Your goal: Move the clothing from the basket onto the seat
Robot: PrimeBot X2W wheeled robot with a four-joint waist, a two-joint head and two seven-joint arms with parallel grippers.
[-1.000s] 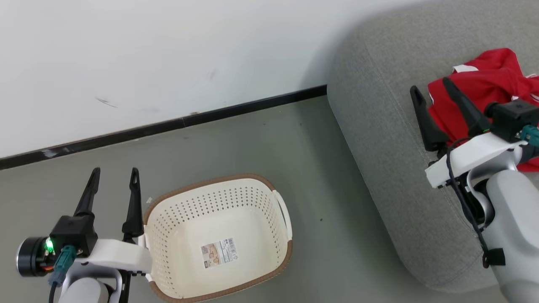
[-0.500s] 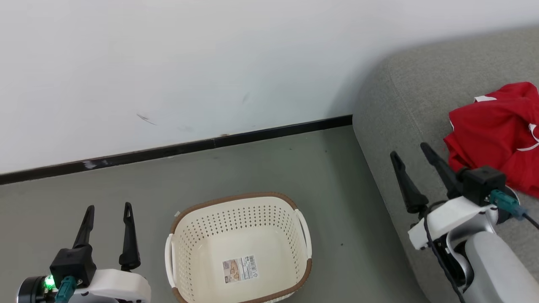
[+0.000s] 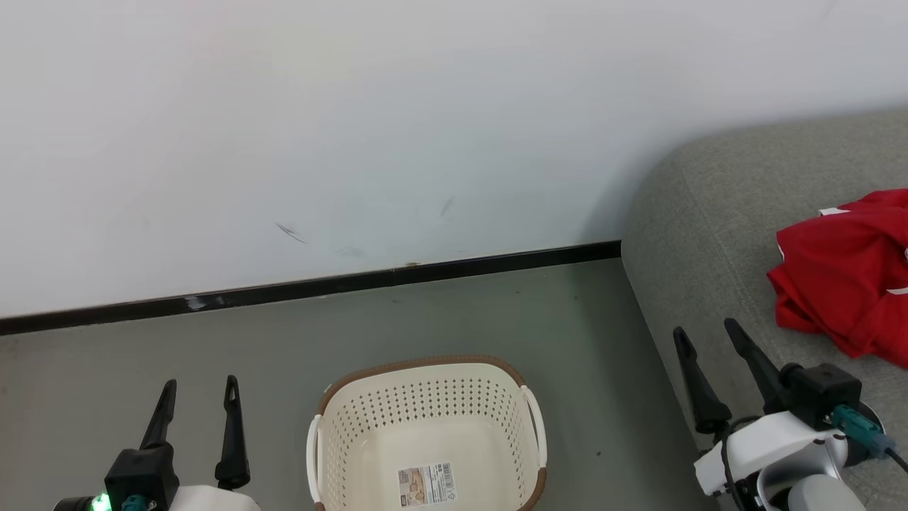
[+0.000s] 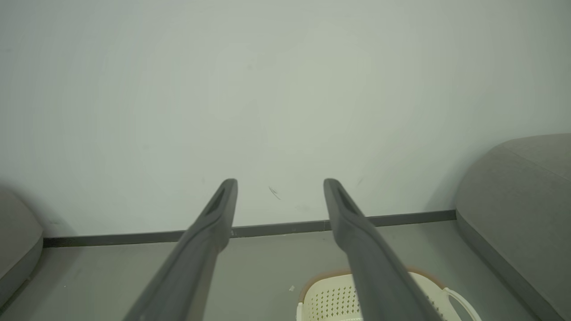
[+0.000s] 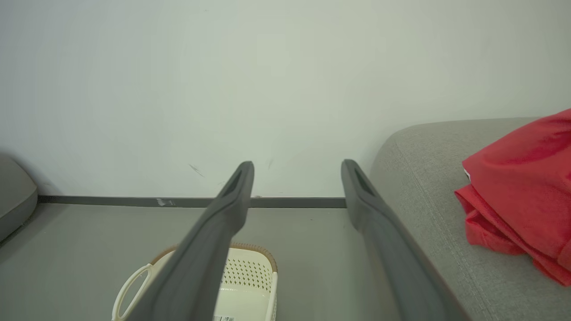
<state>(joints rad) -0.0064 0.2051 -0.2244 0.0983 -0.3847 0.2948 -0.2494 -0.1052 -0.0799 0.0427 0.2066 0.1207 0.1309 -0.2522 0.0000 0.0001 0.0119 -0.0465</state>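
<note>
The red clothing (image 3: 848, 291) lies crumpled on the grey seat (image 3: 709, 234) at the right; the right wrist view has the clothing (image 5: 522, 191) on the seat (image 5: 424, 178) too. The cream basket (image 3: 425, 433) stands on the floor at bottom centre, holding nothing but its label. My left gripper (image 3: 200, 387) is open, left of the basket, fingers up. My right gripper (image 3: 707, 330) is open over the seat's near edge, apart from the clothing. In the wrist views, the left gripper (image 4: 280, 182) and right gripper (image 5: 297, 163) stand open with nothing between the fingers.
A white wall with a black skirting board (image 3: 319, 287) runs behind the grey floor (image 3: 461, 312). Another grey cushion edge (image 4: 18, 240) sits at the far left in the left wrist view. The basket's rim (image 4: 339, 290) lies to the right of my left fingers.
The head camera has tilted up, so the whole picture slid down. My right gripper has drawn back from the clothing toward the seat's near edge. Both grippers stay open.
</note>
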